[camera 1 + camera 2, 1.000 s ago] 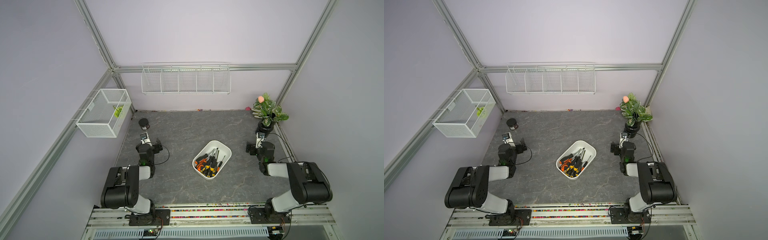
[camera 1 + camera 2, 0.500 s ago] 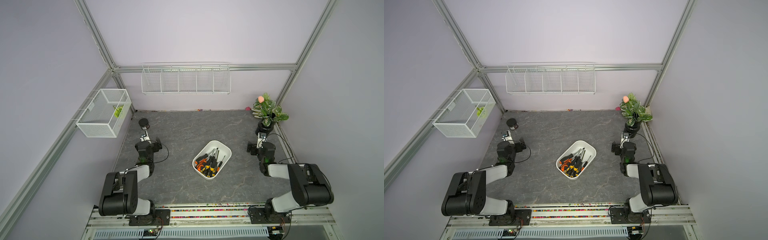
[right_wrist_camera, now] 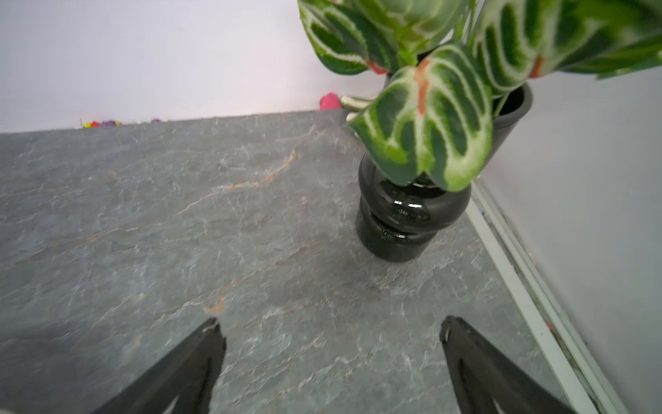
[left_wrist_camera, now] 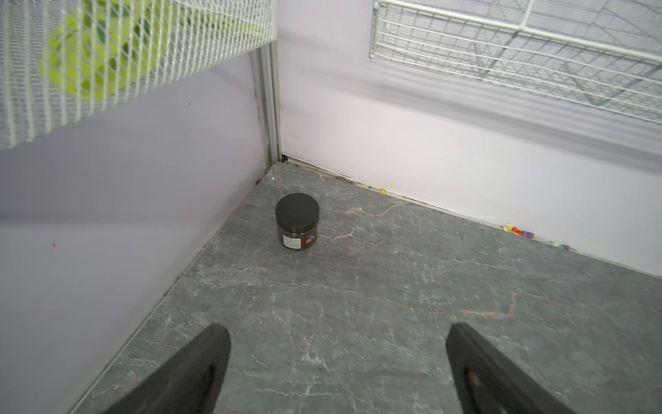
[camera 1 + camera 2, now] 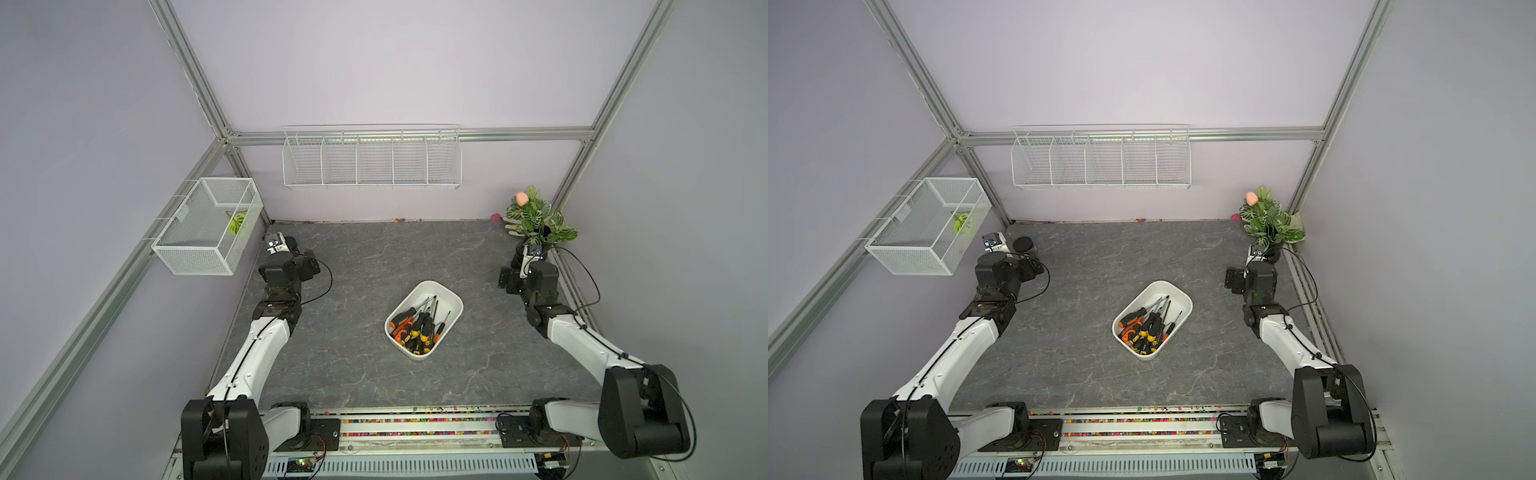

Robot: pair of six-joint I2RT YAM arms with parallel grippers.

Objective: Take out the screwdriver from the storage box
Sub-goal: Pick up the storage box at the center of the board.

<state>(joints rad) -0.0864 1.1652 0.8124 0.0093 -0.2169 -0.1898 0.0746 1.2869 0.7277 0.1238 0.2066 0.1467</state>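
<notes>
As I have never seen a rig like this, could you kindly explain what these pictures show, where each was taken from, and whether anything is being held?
This is a robot with a left arm and a right arm, mounted at the near edge of a grey table. Two pictures look down from overhead and are nearly alike; the other two come from a camera on each wrist. Mid-table sits a white storage box full of screwdrivers. The left gripper, seen from its wrist, faces a small black jar in a corner; the right gripper faces a potted plant. Both are open and hold nothing.
</notes>
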